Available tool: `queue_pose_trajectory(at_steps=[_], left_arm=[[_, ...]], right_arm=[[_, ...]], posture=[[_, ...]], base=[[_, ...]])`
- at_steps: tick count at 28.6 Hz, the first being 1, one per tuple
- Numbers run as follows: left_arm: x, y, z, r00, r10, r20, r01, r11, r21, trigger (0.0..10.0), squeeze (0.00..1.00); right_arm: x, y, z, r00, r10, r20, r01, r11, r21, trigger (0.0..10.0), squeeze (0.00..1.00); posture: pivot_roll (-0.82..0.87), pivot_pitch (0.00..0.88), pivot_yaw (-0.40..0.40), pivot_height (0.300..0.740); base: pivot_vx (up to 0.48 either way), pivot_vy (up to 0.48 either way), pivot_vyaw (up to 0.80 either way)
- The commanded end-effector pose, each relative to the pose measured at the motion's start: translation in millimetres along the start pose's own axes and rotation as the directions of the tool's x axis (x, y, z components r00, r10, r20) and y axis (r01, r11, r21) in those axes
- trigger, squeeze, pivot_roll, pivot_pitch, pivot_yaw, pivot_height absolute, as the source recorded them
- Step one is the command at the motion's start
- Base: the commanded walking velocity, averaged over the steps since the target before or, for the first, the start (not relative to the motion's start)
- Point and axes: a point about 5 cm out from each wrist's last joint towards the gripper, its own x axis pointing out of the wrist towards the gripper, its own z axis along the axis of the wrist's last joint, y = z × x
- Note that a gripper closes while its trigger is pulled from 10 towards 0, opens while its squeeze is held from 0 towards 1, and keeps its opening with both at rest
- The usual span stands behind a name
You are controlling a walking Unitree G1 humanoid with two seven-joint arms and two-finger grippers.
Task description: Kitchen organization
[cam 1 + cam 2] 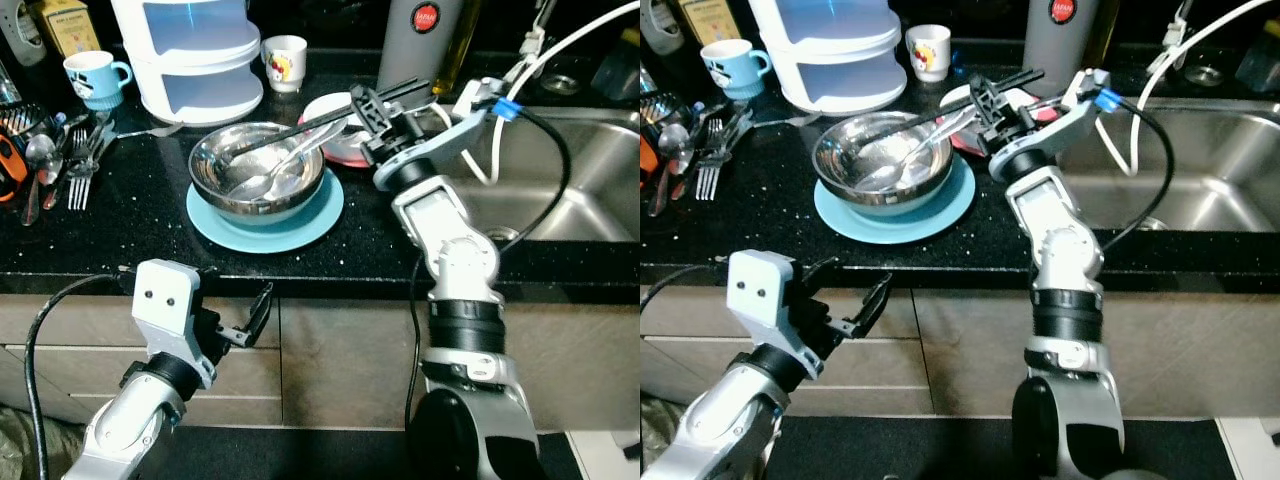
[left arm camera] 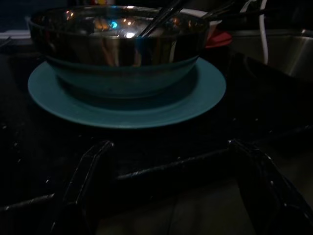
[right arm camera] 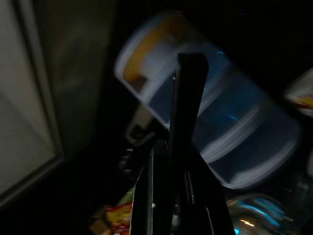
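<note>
Right gripper (image 1: 250, 143), jaws nearly shut, reached to the right of the bowl (image 1: 256, 172) on the plate (image 1: 300, 228), the spoon (image 1: 272, 177) lying inside; left gripper (image 1: 255, 312), jaws wide, hung below the table (image 1: 120, 230).

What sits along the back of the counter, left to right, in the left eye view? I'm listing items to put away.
Blue ceramic mug → white and pale-blue stacked plastic container → small white cup with a cartoon print → tall grey bottle with a red round label.
</note>
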Motion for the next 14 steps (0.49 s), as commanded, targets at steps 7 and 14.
queue_pose_trajectory(at_steps=[7, 14], left_arm=[[5.7, 1.8, -6, 1.000, 0.000, -0.015, 0.000, 1.000, -0.014, 10.0, 0.00], [11.9, 5.0, -5, 0.999, 0.032, -0.003, -0.032, 0.999, -0.011, 10.0, 0.00]], right_arm=[[-2.5, 0.1, 14, 0.999, -0.005, 0.036, 0.006, 1.000, -0.015, 4.5, 0.00], [-7.8, -19.6, 23, 0.989, -0.148, 0.027, 0.150, 0.956, -0.253, 10.0, 0.00]], posture=[[0.13, 0.000, 0.004, 0.740], [0.11, 0.000, -0.002, 0.740]], base=[[0.000, 0.000, 0.00], [0.000, 0.000, 0.00]])
